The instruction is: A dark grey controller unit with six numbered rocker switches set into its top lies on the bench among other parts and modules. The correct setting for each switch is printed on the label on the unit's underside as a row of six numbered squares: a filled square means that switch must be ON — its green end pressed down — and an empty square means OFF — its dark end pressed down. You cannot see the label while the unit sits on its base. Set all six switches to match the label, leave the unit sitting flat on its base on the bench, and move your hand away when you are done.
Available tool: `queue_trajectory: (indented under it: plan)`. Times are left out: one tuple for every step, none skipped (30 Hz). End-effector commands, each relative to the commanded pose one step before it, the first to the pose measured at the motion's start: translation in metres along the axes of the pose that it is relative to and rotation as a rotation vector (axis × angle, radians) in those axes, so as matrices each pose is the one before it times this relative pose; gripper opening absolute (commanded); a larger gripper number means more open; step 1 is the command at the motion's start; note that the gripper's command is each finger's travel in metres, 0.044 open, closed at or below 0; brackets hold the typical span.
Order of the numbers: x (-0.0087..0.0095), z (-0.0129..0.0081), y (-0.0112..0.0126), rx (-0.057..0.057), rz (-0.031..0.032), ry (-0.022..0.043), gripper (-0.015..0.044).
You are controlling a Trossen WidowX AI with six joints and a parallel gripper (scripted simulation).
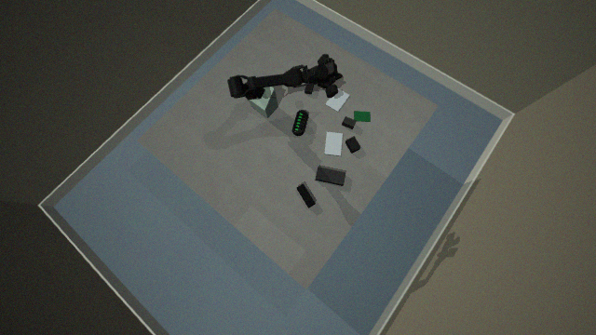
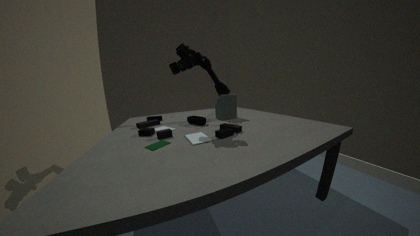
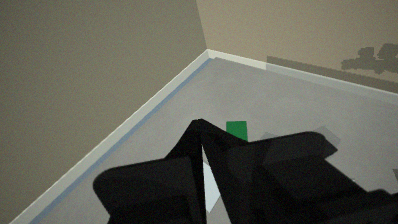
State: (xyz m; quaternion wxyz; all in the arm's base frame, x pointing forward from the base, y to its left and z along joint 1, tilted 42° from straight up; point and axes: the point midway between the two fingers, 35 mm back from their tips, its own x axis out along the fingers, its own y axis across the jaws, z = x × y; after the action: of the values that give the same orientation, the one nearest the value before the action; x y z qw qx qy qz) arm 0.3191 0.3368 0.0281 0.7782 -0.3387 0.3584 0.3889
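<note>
We see a dark grey controller unit (image 1: 301, 122) with a row of green switches, 2 white cards (image 1: 333, 143), 1 green card (image 1: 361, 116), black modules (image 1: 331, 175) and a grey bench (image 1: 223, 186).

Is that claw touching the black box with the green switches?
No, in the exterior view the claw hangs high above the bench, well apart from the controller unit lying flat below.

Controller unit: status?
Hand shut, empty, high above bench. Controller unit flat on base, switches up, untouched. Small dark blocks lie under the hand.
</note>
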Motion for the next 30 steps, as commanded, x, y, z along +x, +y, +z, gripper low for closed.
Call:
queue_trajectory:
  plan:
    - [0.01968, -0.06021, -0.04123, -0.1442, -0.05461, 0.27373, 0.0]
    - [0.00611, -0.01388, -0.00628, -0.0418, -0.00227, 0.06473, 0.0]
    - [0.00626, -0.01393, -0.00539, -0.043, 0.00201, 0.06445, 0.0]
    - [0.00639, -0.01392, -0.0045, -0.0442, 0.00625, 0.06387, 0.0]
    - [0.00682, -0.01452, -0.00379, -0.0478, 0.01102, 0.06602, 0.0]
    - [0.00713, -0.01476, -0.00293, -0.0507, 0.01595, 0.06641, 0.0]
    - [0.00726, -0.01454, -0.00197, -0.0523, 0.02049, 0.06466, 0.0]
    - [0.00733, -0.01415, -0.00105, -0.0537, 0.02464, 0.06214, 0.0]
    - [0.00691, -0.01275, -0.00019, -0.0512, 0.02638, 0.05531, 0.0]
    - [0.0069, -0.01223, 0.0005, -0.052, 0.02921, 0.05231, 0.0]
    - [0.00691, -0.01175, 0.00112, -0.0531, 0.03184, 0.04941, 0.0]
    - [0.00696, -0.01134, 0.0017, -0.0546, 0.03447, 0.04678, 0.0]
    - [0.00702, -0.01091, 0.00223, -0.0562, 0.0369, 0.04405, 0.0]
    - [0.00708, -0.01047, 0.00272, -0.0579, 0.0391, 0.04122, 0.0]
    - [0.00721, -0.01005, 0.0032, -0.0595, 0.0413, 0.03818, 0.0]
    - [0.0073, -0.00969, 0.00361, -0.0625, 0.04346, 0.03578, 0.0]
    - [0.00739, -0.00926, 0.00399, -0.0649, 0.04523, 0.0328, 0.0]
    - [0.00745, -0.00876, 0.00431, -0.067, 0.04652, 0.02953, 0.0]
    - [0.00646, -0.00708, 0.00393, -0.0591, 0.04065, 0.02266, 0.0]
    - [0.00348, -0.00355, 0.00217, -0.032, 0.02175, 0.011, 0.0]
    - [0.00101, -0.001, 0.00064, -0.0093, 0.0063, 0.00305, 0.0]
    - [0.0, 0.0, 0.0, 0.0, 0.0, 0.0, 0.0]
    - [0.0, 0.0, 0.0, 0.0, 0.0, 0.0, 0.0]
    - [0.0, 0.0, 0.0, 0.0, 0.0, 0.0, 0.0]
    - [0.0, 0.0, 0.0, 0.0, 0.0, 0.0, 0.0]
    - [0.0, 0.0, 0.0, 0.0, 0.0, 0.0, 0.0]
    - [0.0, 0.0, 0.0, 0.0, 0.0, 0.0, 0.0]
    - [0.0, 0.0, 0.0, 0.0, 0.0, 0.0, 0.0]
    - [0.0, 0.0, 0.0, 0.0, 0.0, 0.0, 0.0]
    - [0.0, 0.0, 0.0, 0.0, 0.0, 0.0, 0.0]
